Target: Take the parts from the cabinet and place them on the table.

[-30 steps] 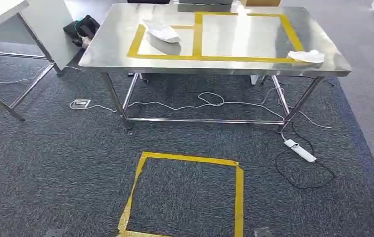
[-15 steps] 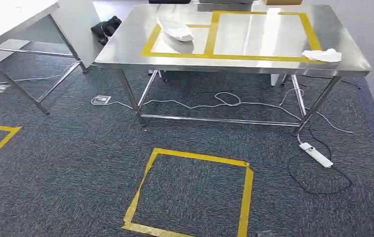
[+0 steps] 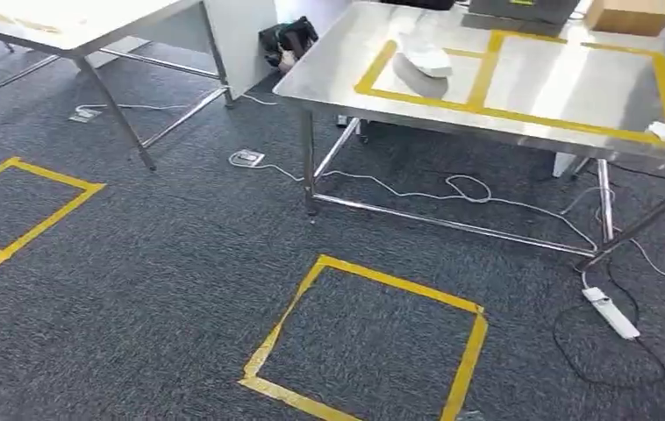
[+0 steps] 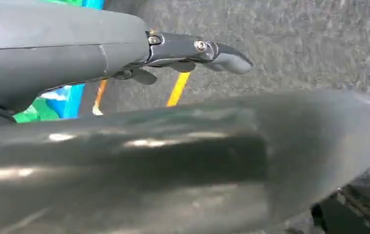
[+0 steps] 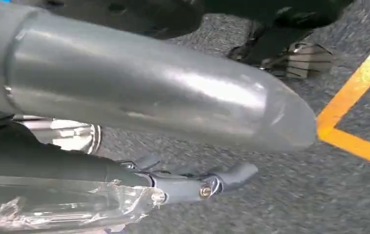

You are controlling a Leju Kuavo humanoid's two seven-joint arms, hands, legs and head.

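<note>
Transit step, table (image 3: 575, 88) ahead (bagged part (image 3: 424, 58) on it) | left hand (image 4: 139, 53) fingers apart, empty | right hand (image 5: 173, 183) cannot tell, clear plastic alongside | next: you check that hand, then seek the cabinet.

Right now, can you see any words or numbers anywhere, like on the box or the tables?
No words or numbers can be read.
The cardboard box at the far edge of the steel table: no print legible.
The white bagged part inside the yellow tape outline: any label too blurred.
The power strip on the carpet: too small to tell.
</note>
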